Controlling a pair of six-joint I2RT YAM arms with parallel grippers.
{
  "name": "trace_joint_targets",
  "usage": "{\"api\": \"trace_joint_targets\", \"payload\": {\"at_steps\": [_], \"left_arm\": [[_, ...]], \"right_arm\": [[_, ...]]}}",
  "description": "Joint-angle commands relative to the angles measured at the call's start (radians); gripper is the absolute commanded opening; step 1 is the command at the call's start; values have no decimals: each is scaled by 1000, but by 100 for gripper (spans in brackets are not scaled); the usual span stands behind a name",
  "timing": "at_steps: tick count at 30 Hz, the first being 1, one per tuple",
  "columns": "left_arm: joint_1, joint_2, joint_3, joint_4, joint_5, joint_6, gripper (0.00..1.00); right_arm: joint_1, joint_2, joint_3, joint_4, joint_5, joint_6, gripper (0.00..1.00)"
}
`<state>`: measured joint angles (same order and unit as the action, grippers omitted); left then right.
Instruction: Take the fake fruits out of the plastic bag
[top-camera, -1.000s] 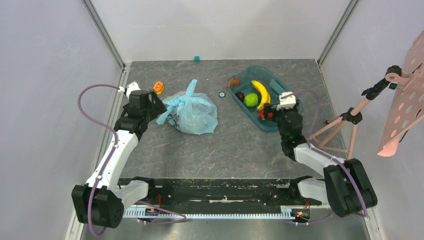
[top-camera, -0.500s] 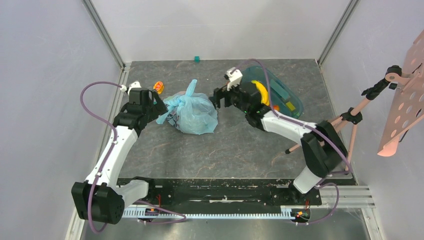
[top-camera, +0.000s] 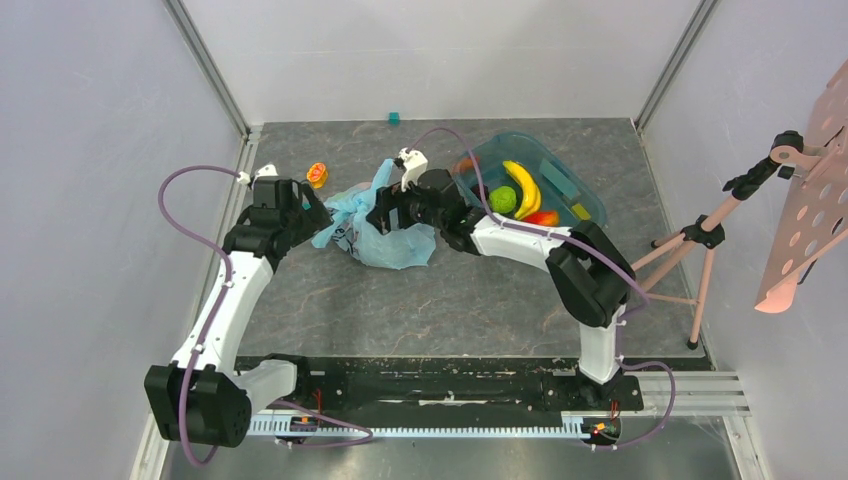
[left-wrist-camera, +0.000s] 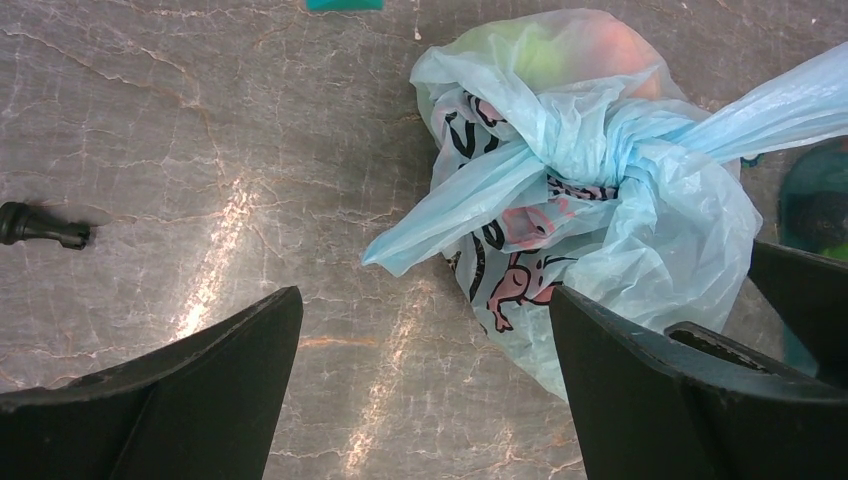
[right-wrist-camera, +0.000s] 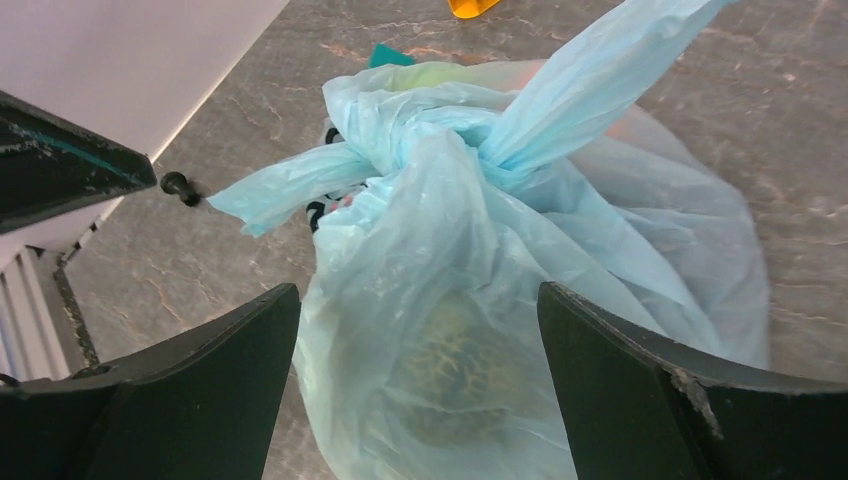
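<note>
The plastic bag (top-camera: 388, 232) lies knotted on the grey table, light blue with a pink print (left-wrist-camera: 600, 190). Fake fruits show through it: a netted melon (right-wrist-camera: 455, 365), and green and pinkish shapes (left-wrist-camera: 565, 50) at its far end. My left gripper (top-camera: 318, 214) is open at the bag's left side (left-wrist-camera: 425, 330), with only a loose handle tail (left-wrist-camera: 430, 235) ahead of it. On the bag's right side my right gripper (top-camera: 384, 214) is also open (right-wrist-camera: 418, 300), its jaws standing either side of the melon end. I cannot tell whether they touch the plastic.
A teal tray (top-camera: 570, 180) at back right holds a yellow banana (top-camera: 522, 185), a green round fruit (top-camera: 502, 200) and a red-orange mango (top-camera: 543, 217). An orange piece (top-camera: 317, 174) lies behind the left gripper. A teal cube (top-camera: 394, 117) sits by the back wall, a tripod (top-camera: 690, 250) at right.
My right arm has swung left from the tray to the bag, and its jaws now straddle the bag's right end. The left arm and the bag have hardly moved.
</note>
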<state>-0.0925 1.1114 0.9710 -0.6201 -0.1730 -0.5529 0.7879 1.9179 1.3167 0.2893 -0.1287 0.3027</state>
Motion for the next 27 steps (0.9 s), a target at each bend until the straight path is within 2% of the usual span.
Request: {"api": "trace_joint_targets", "payload": {"at_steps": [1, 5, 11, 15, 19, 23, 27], "left_arm": [[10, -24, 12, 3, 24, 19, 100], [17, -26, 12, 3, 27, 17, 100], [29, -25, 6, 7, 31, 8, 100], [32, -19, 2, 15, 44, -5, 100], [33, -6, -1, 30, 66, -41, 100], [32, 17, -23, 72, 128, -97, 100], [28, 53, -46, 110, 180, -132, 100]], "right_arm": [[23, 32, 79, 36, 60, 127, 91], [41, 83, 153, -28, 119, 140, 83], [60, 170, 295, -181, 261, 71, 57], [62, 187, 315, -224, 280, 19, 29], [63, 111, 191, -142, 215, -17, 1], [74, -1, 28, -45, 119, -64, 0], [98, -88, -74, -35, 38, -112, 0]]}}
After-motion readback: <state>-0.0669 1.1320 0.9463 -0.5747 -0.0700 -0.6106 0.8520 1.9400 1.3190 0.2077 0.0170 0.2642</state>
